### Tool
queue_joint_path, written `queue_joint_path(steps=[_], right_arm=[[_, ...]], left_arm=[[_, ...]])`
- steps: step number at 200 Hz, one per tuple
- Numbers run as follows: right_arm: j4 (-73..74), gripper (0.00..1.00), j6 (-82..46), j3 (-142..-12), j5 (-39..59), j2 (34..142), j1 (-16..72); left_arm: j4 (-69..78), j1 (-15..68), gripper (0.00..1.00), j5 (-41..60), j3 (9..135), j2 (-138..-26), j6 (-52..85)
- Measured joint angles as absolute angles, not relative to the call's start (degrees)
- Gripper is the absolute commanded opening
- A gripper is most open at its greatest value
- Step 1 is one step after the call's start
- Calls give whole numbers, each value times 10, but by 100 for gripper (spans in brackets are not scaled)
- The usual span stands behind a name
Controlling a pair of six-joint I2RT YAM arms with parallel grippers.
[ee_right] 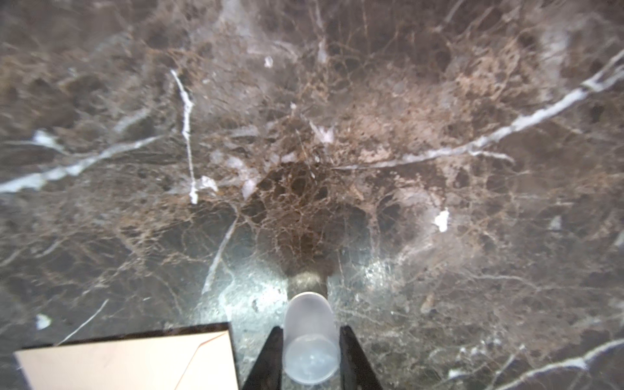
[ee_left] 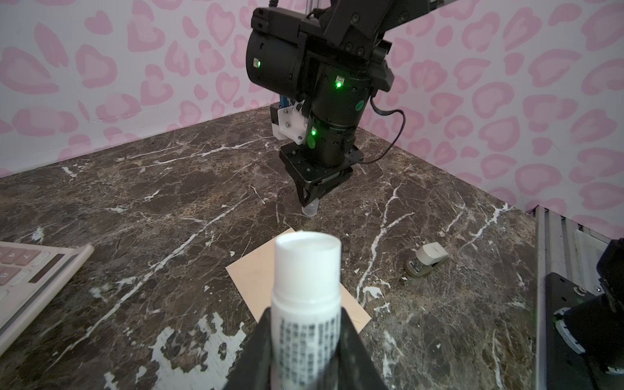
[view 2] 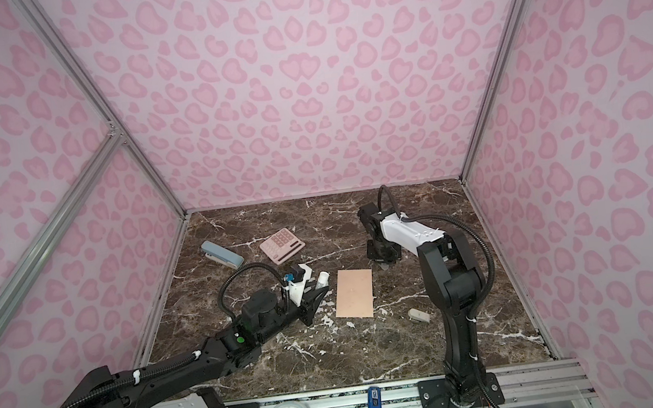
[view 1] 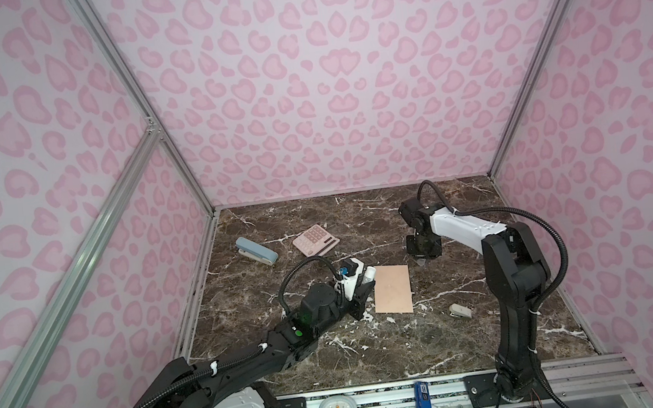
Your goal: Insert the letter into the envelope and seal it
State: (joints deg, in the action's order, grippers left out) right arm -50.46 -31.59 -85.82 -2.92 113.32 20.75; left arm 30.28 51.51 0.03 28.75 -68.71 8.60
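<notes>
**Glue stick and cap held on either side of the envelope**

The envelope (view 1: 392,289) is lying flat near the middle of the marble table (view 1: 334,363), its whole face showing in both top views.

The left gripper (view 1: 362,293) is sitting just beside the envelope's left edge. Its jaws are narrowed around a white glue stick (view 1: 369,275), whose free end is pointing up and toward the envelope (the print on the tube is too blurred to read).

The right gripper (view 1: 423,260) is hanging low, just beyond the envelope's far right corner. Its jaws are pinching a small translucent cap (ee_right: 310,337). The cap is sitting close over the marble, but I cannot tell whether it is touching.

A pink calculator (view 1: 315,239) is lying toward the back, behind the left gripper. A blue stapler (view 1: 257,250) is lying further left, near the side wall. A small white stapler (view 1: 460,311) is lying off the envelope's near right corner, close to the right arm's upright link. All three are lying apart from the envelope.

The envelope's near edge and right edge are lying free, with bare marble running from them toward the front rail. More bare marble is showing at the back, between the calculator and the right gripper.
</notes>
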Motion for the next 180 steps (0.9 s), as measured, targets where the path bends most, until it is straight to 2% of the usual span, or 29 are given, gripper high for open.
queue_joint_path(steps=[67,128,180], right_arm=[[-495,29,-293,-828,18,990,214],[-471,30,-266,-821,195,861,226],[-450,30,-264,-808,310,817,241]], left_arm=[[296,515,4,-15,309,-690,47],[332,476,4,2,311,-738,-54],[373,440,4,48,315,-777,-122]])
